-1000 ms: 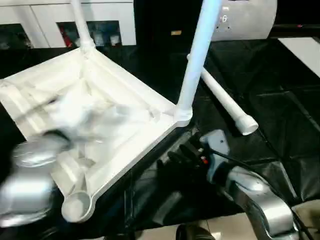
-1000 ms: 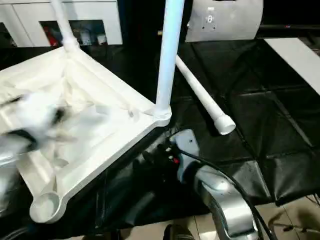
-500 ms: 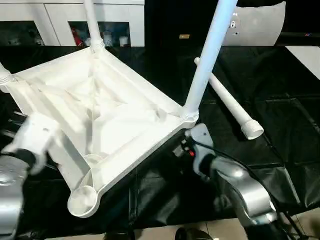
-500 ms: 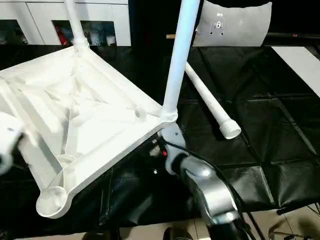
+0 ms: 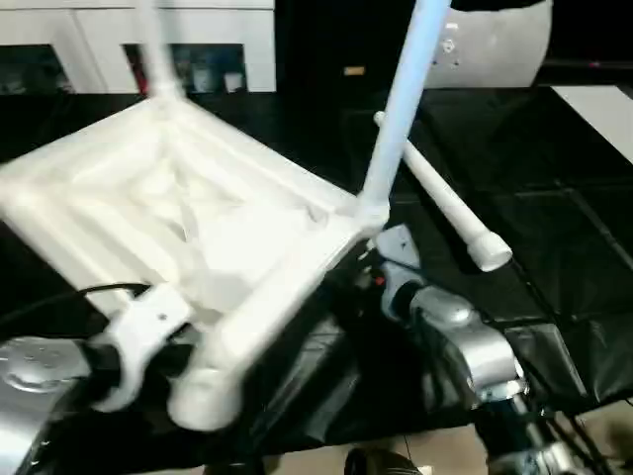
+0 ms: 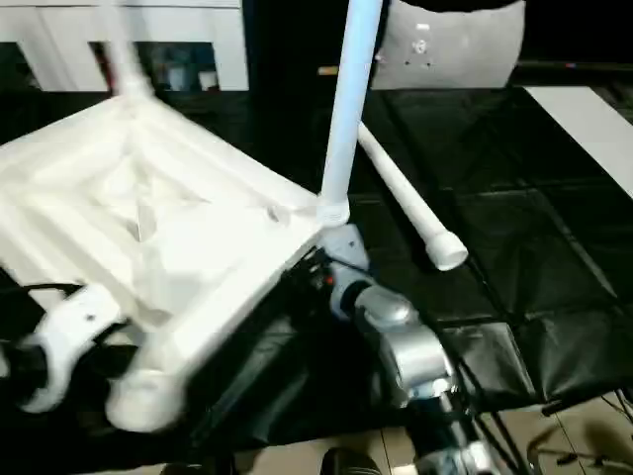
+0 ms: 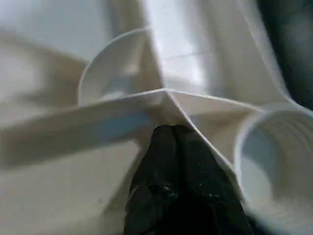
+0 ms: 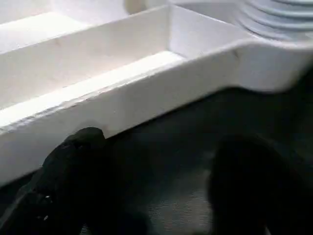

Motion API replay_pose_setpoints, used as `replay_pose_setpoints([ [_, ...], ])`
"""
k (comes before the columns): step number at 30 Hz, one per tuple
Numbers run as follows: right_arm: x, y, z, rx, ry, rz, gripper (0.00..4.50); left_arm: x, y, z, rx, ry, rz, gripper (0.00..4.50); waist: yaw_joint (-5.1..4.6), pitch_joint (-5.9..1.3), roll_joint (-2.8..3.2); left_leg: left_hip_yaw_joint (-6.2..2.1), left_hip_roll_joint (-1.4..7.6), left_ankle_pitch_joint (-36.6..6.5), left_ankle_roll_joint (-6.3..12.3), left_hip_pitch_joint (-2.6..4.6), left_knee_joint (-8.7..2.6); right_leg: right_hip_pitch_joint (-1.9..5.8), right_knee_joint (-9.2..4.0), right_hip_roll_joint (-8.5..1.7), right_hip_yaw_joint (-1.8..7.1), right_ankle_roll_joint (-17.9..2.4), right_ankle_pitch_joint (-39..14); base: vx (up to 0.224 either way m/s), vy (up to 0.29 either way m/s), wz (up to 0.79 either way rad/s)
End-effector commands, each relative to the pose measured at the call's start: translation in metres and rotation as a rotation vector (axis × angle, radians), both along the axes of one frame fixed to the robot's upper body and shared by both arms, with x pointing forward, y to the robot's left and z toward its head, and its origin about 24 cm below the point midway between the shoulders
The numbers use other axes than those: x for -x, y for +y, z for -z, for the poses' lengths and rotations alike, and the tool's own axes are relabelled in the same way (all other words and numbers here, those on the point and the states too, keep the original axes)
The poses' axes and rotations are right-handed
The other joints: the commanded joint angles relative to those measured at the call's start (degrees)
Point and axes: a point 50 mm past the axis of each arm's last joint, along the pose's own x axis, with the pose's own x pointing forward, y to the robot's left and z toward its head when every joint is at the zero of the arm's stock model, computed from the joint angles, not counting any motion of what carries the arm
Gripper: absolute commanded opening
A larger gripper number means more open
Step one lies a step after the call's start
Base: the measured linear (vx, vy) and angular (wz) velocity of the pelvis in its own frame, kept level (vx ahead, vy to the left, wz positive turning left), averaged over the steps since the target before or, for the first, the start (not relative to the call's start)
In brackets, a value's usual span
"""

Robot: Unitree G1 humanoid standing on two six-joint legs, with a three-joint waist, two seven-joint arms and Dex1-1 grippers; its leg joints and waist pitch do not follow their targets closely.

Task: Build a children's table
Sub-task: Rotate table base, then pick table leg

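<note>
1 black-covered work table (image 5: 554,247), white cabinets (image 5: 218,40) behind.

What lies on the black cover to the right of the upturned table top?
To the right of the table top one loose white leg lies flat on the black cover, its ribbed end toward the robot. Its far end peeks out from behind the upright leg standing in the corner socket.
</note>
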Motion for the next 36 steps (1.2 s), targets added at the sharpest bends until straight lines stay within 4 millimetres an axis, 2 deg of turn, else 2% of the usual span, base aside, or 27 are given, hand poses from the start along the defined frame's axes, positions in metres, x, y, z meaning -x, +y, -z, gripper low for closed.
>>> replay_pose_setpoints([
  [1, -0.003, 0.015, -0.009, -0.033, -0.04, -0.057, 4.5, 0.009, -0.034, -0.005, 0.136, 0.012, 0.208, 0.04, 0.31, -4.07, 1.26, -1.67, 2.63, -11.47, -3.66, 2.05, -4.35, 1.99, -3.23, -3.96, 2.65, -11.18, -4.3, 0.0, 0.0, 0.0],
  [4, -0.005, 0.014, -0.01, -0.03, -0.045, -0.057, 4.5, -0.001, -0.044, -0.005, 0.174, -0.026, 0.199, 0.04, 0.02, -4.22, 0.76, -1.43, 2.46, -7.75, -1.69, 1.53, -3.92, 2.54, -3.04, -4.09, 2.76, -11.88, -0.75, 0.0, 0.0, 0.0],
  [6, -0.007, 0.012, -0.011, -0.022, -0.052, -0.054, 4.5, -0.021, -0.056, -0.003, 0.197, -0.106, 0.155, 0.04, -0.04, -4.31, 0.58, -1.34, 2.46, -7.29, -0.75, 1.44, -3.73, 2.74, -3.11, -4.03, 2.77, -12.24, -1.03, 0.0, 0.0, 0.0],
  [9, -0.009, 0.009, -0.012, -0.012, -0.059, -0.041, 4.5, -0.041, -0.068, -0.004, 0.217, -0.173, 0.097, 0.04, 0.25, -4.01, 0.68, -1.3, 2.68, -10.22, -1.28, 1.75, -3.82, 2.33, -3.85, -3.98, 2.82, -11.55, -6.57, 0.0, 0.0, 0.0],
  [10, -0.009, 0.008, -0.012, -0.011, -0.061, -0.039, 4.5, -0.044, -0.069, -0.004, 0.214, -0.184, 0.089, 0.04, 0.26, -4.09, 0.56, -1.35, 2.69, -10.61, -1.52, 1.78, -3.78, 2.39, -3.78, -4.01, 2.83, -11.34, -7.15, 0.0, 0.0, 0.0],
  [11, -0.012, 0.003, -0.016, -0.009, -0.076, -0.009, 4.5, -0.057, -0.071, -0.002, 0.2, -0.224, 0.025, 0.04, 0.13, -4.09, 0.46, -1.48, 2.54, -10.47, -1.68, 1.48, -3.9, 2.62, -3.74, -3.92, 2.73, -10.83, -7.81, 0.0, 0.0, 0.0],
  [12, -0.012, 0.001, -0.017, -0.008, -0.08, 0.0, 4.5, -0.06, -0.071, -0.002, 0.189, -0.239, 0.007, 0.04, 0.16, -4.13, 0.65, -1.45, 2.63, -11.39, -1.73, 1.84, -3.73, 2.32, -3.87, -4.0, 2.85, -10.54, -8.57, 0.0, 0.0, 0.0],
  [13, -0.014, -0.002, -0.02, -0.002, -0.092, 0.009, 4.5, -0.064, -0.071, -0.001, 0.18, -0.257, -0.014, 0.04, 0.13, -4.16, 0.6, -1.46, 2.58, -11.23, -1.66, 1.68, -3.75, 2.45, -3.9, -3.99, 2.82, -10.45, -8.68, 0.0, 0.0, 0.0],
  [16, -0.022, -0.014, -0.037, 0.003, -0.131, 0.077, 4.5, -0.071, -0.068, 0.0, 0.153, -0.307, -0.053, 0.04, 0.23, -4.29, 0.72, -1.5, 2.66, -10.22, -1.34, 1.85, -3.73, 2.33, -3.77, -3.75, 2.69, -10.28, -7.3, 0.0, 0.0, 0.0],
  [17, -0.022, -0.014, -0.037, 0.003, -0.131, 0.077, 4.5, -0.071, -0.068, 0.0, 0.153, -0.307, -0.053, 0.04, 0.29, -4.35, 0.71, -1.47, 2.65, -9.93, -1.32, 1.89, -3.69, 2.34, -3.64, -3.71, 2.67, -10.54, -6.58, 0.0, 0.0, 0.0],
  [19, -0.032, -0.027, -0.05, 0.028, -0.149, 0.146, 4.5, -0.073, -0.069, -0.008, 0.198, -0.374, -0.071, 0.04, 0.39, -4.4, 0.74, -1.52, 2.71, -9.34, -1.3, 1.9, -3.7, 2.37, -3.49, -3.72, 2.59, -10.99, -5.36, 0.0, 0.0, 0.0],
  [22, -0.043, -0.042, -0.061, 0.077, -0.15, 0.207, 4.5, -0.073, -0.068, -0.018, 0.249, -0.422, -0.084, 0.04, 0.37, -4.07, 1.0, -1.41, 2.64, -10.09, -1.49, 1.93, -3.65, 2.28, -3.49, -3.62, 2.58, -11.76, -4.13, 0.0, 0.0, 0.0],
  [24, -0.058, -0.063, -0.069, 0.15, -0.127, 0.287, 4.5, -0.069, -0.064, -0.026, 0.258, -0.464, -0.068, 0.21, 0.37, -3.86, 0.83, -1.47, 2.5, -10.34, -1.49, 1.92, -3.62, 2.27, -3.43, -3.74, 2.45, -12.22, -4.92, 0.0, 0.0, 0.0],
  [25, -0.059, -0.063, -0.07, 0.152, -0.126, 0.288, 4.5, -0.069, -0.063, -0.027, 0.258, -0.465, -0.068, 0.21, 0.28, -3.79, 0.79, -1.46, 2.43, -10.57, -1.5, 1.87, -3.59, 2.3, -3.46, -3.65, 2.43, -12.42, -5.3, 0.0, 0.0, 0.0],
  [26, -0.062, -0.069, -0.072, 0.171, -0.117, 0.286, 4.5, -0.067, -0.062, -0.03, 0.269, -0.471, -0.062, 0.37, 0.5, -3.4, 0.76, -1.27, 2.45, -11.2, -1.43, 1.91, -3.51, 2.06, -3.72, -3.75, 2.6, -12.08, -6.1, 0.0, 0.0, 0.0],
  [27, -0.065, -0.073, -0.073, 0.187, -0.104, 0.284, 4.5, -0.064, -0.061, -0.031, 0.278, -0.464, -0.048, 0.51, 0.47, -3.52, 0.71, -1.37, 2.35, -10.64, -1.19, 1.76, -3.49, 2.36, -3.5, -3.71, 2.47, -12.24, -5.94, 0.0, 0.0, 0.0],
  [30, -0.074, -0.09, -0.075, 0.241, -0.053, 0.304, 4.5, -0.053, -0.055, -0.035, 0.264, -0.44, 0.027, 0.61, 0.44, -3.27, 0.73, -1.33, 2.46, -9.9, -0.51, 1.59, -3.46, 2.21, -3.43, -3.76, 2.41, -13.04, -5.2, 0.0, 0.0, 0.0],
  [33, -0.078, -0.098, -0.076, 0.273, -0.026, 0.317, 4.5, -0.047, -0.051, -0.036, 0.251, -0.424, 0.058, 0.98, 0.36, -3.2, 0.85, -1.27, 2.51, -9.24, -0.08, 1.53, -3.35, 2.25, -3.3, -3.7, 2.4, -13.79, -4.6, 0.0, 0.0, 0.0],
  [34, -0.082, -0.106, -0.074, 0.313, 0.018, 0.318, 4.5, -0.036, -0.047, -0.039, 0.245, -0.397, 0.098, 1.02, 0.42, -2.59, 0.95, -1.28, 2.46, -9.74, 0.04, 1.39, -3.55, 1.98, -3.51, -3.71, 2.41, -13.65, -5.3, 0.0, 0.0, 0.0],
  [35, -0.083, -0.108, -0.074, 0.325, 0.031, 0.317, 4.5, -0.034, -0.046, -0.04, 0.243, -0.389, 0.11, 1.12, 0.15, -2.77, 0.86, -1.42, 2.41, -10.38, -0.15, 1.33, -3.51, 2.25, -3.3, -3.86, 2.26, -14.43, -6.43, 0.0, 0.0, 0.0],
  [36, -0.083, -0.112, -0.072, 0.343, 0.062, 0.315, 4.5, -0.028, -0.044, -0.042, 0.238, -0.373, 0.128, 1.26, 0.29, -2.34, 1.11, -1.26, 2.55, -11.31, -0.31, 1.62, -3.47, 1.75, -3.64, -3.86, 2.4, -14.65, -7.68, 0.0, 0.0, 0.0],
])
